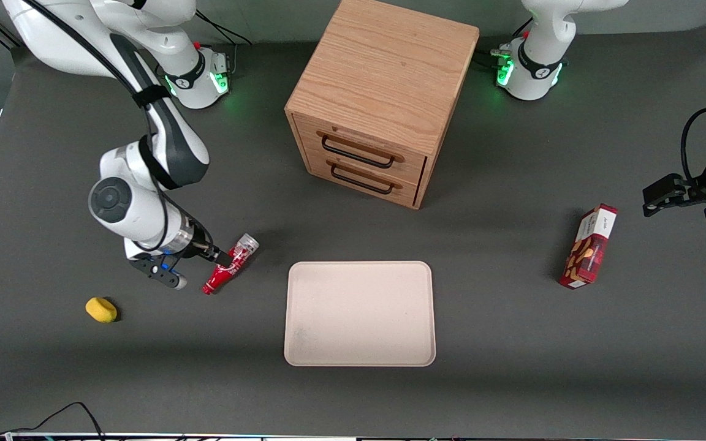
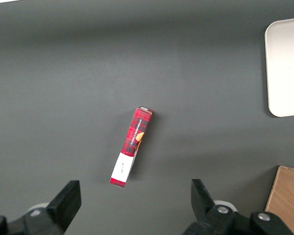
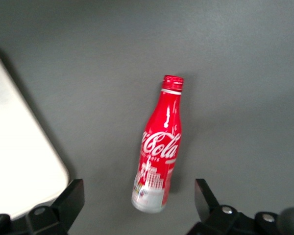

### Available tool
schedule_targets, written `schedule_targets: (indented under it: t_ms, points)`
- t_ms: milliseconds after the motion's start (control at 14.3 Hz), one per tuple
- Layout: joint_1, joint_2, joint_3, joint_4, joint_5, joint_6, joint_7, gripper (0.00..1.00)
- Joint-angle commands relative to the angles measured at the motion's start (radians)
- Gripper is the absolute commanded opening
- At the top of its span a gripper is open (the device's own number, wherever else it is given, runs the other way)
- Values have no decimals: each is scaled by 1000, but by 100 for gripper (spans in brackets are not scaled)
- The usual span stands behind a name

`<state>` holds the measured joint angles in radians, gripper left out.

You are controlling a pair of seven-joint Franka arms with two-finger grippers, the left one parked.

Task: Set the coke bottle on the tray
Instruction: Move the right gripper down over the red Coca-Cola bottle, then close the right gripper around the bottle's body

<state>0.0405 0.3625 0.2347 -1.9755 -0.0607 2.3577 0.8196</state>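
**Bench** (image 1: 512, 380): dark and flat. Clock bearings below are read on the front view.

**Cabinet** (image 1: 383, 92): wooden, two drawers, both shut. It stands at 12 o'clock of the tray, apart from it.

**Tray** (image 1: 359, 318): cream, low rim, rounded corners, nothing on it. The placement is judged not yet done.

**Gripper** (image 1: 221, 260): well above the bench at 9 o'clock of the tray. Its jaws stand apart, above the bottle, which is not yet between them, and neither is seen touching it.

**Snack box** (image 1: 589, 248): at 3 o'clock of the tray, well apart, toward the parked arm's end.

**Coke bottle** (image 1: 230, 264): it appears to lie on its side on the bench, near the tray's 9 o'clock edge but off it. The silver end points to 1 o'clock and the neck to 7 o'clock. Grasp, lift, carry and set-down all remain.

**Sponge** (image 1: 101, 309): yellow, at 8 o'clock of the bottle, clear of the route.

**Clearance:** bare bench lies between bottle and tray. The rim is the only edge to cross, so a slight lift should suffice.
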Motion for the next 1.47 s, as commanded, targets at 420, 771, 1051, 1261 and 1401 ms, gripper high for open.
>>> schedule_targets:
  t_ms: [420,771,1051,1261,1401]
  points:
    - [2,170,5,-49,-286,195,374,100]
    - [2,190,3,-39,-287,199,388,99]
    - [2,191,5,-32,-287,198,388,3]
    - [2,190,5,-29,-287,198,388,0]
    - [2,190,5,-25,-287,195,388,0]
